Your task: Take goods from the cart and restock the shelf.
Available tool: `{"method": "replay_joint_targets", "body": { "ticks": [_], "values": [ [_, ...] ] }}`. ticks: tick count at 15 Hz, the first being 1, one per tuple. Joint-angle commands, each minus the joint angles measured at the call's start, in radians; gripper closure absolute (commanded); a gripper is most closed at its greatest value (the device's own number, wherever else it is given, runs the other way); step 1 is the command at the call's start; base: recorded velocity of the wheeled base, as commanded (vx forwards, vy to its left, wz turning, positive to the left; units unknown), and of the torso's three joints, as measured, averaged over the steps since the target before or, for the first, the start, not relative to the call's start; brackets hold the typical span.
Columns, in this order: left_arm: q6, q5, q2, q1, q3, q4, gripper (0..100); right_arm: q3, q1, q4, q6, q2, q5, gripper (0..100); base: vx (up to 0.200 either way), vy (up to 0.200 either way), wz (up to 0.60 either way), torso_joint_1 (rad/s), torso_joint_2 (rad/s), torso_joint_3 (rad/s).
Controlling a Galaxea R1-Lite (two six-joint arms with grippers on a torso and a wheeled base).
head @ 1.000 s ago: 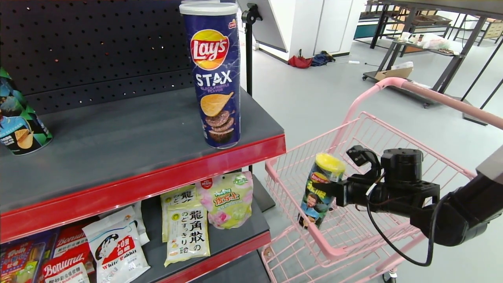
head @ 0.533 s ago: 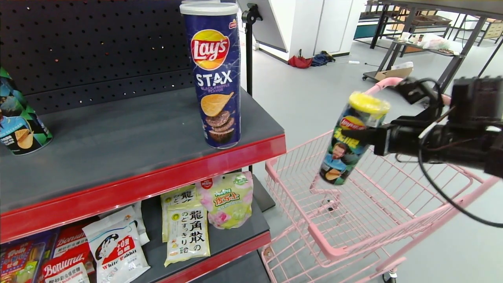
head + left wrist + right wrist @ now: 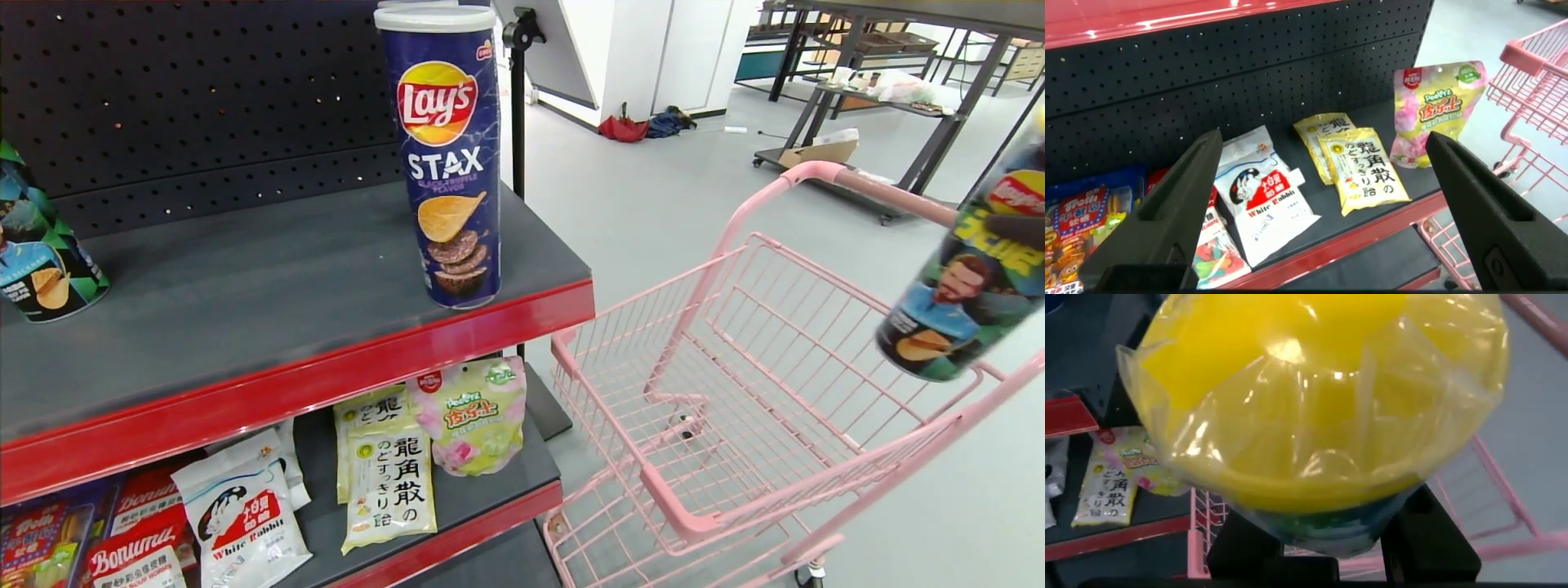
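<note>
A green-and-blue chip can [image 3: 963,286] with a yellow lid hangs tilted above the right side of the pink cart [image 3: 735,384], at the head view's right edge. My right gripper [image 3: 1339,547] is shut on it; the yellow lid [image 3: 1315,400] sits close before the wrist camera, with black fingers [image 3: 1253,551] at either side of the can. The cart basket holds no goods that I can see. My left gripper [image 3: 1323,212] is open with nothing between its fingers, level with the lower shelf [image 3: 1372,237] and its snack bags.
On the grey upper shelf [image 3: 286,286], a tall dark-blue chip can [image 3: 447,155] stands near the front right corner and a green can [image 3: 41,253] at the far left. Several snack bags [image 3: 392,465] lie on the lower shelf. Open floor lies behind the cart.
My right arm has lifted the chip can out of the cart basket and carried it up and to the right, to the edge of the head view.
</note>
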Motion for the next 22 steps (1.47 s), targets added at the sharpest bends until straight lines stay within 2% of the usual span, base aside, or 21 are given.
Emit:
{"method": "replay_joint_targets", "body": {
  "ticks": [1,3,4,10,22],
  "values": [
    [0.000,0.001,0.000,-0.001,0.001,0.000,0,0.109,-0.139,0.132,-0.007,-0.317,-0.027,100,0.000,0.000,0.00,0.000,0.00,0.000],
    [0.000,0.001,0.000,-0.001,-0.001,0.000,0,0.127,-0.170,0.302,-0.006,-0.423,-0.028,100,0.000,0.000,0.00,0.000,0.00,0.000],
    [-0.002,0.001,0.000,0.001,0.001,0.000,0,0.137,-0.175,0.313,-0.007,-0.437,-0.030,100,0.000,0.000,0.00,0.000,0.00,0.000],
    [-0.002,0.001,0.000,-0.001,-0.001,0.000,0,0.193,-0.176,0.321,-0.015,-0.489,-0.047,100,0.000,0.000,0.00,0.020,-0.07,-0.048],
    [-0.004,0.001,0.000,0.001,-0.001,0.000,0,0.204,-0.168,0.313,-0.050,-0.460,-0.047,100,0.000,0.000,0.00,0.192,-0.52,-0.340]
  ]
}}
